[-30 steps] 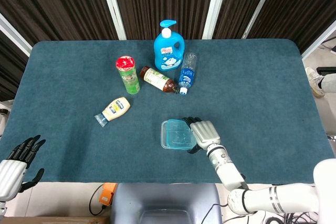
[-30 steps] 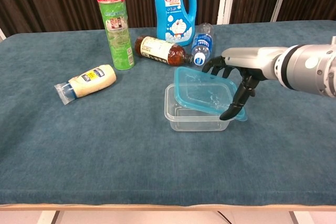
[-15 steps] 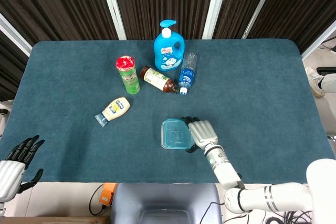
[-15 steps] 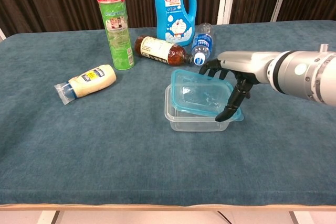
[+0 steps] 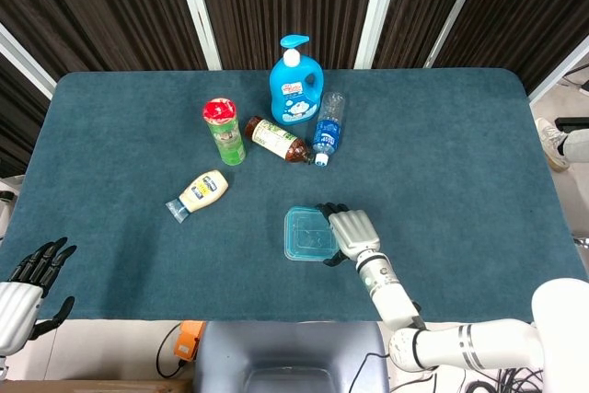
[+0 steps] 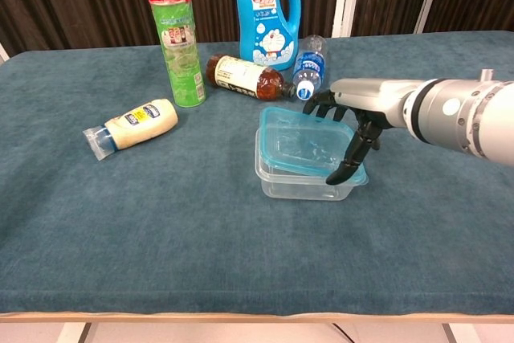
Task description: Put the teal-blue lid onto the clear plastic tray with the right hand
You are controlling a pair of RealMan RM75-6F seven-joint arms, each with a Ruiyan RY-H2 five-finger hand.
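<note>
The teal-blue lid (image 6: 299,144) (image 5: 306,233) lies on top of the clear plastic tray (image 6: 297,185), near the table's front middle. My right hand (image 6: 345,122) (image 5: 350,232) holds the lid by its right edge, thumb reaching down to the lid's near right corner and fingers curled over the far right edge. The lid covers nearly the whole tray opening. My left hand (image 5: 26,283) hangs off the table's front left corner with fingers spread and nothing in it; the chest view does not show it.
Behind the tray lie a small water bottle (image 6: 308,66) and a brown tea bottle (image 6: 245,77). A big blue detergent bottle (image 6: 268,10) and a green chip can (image 6: 178,47) stand further back. A mayonnaise bottle (image 6: 136,126) lies to the left.
My right hand has slid the lid leftward and lowered it, from hanging off the tray's right side to lying almost square over it. The left hand has barely moved.
</note>
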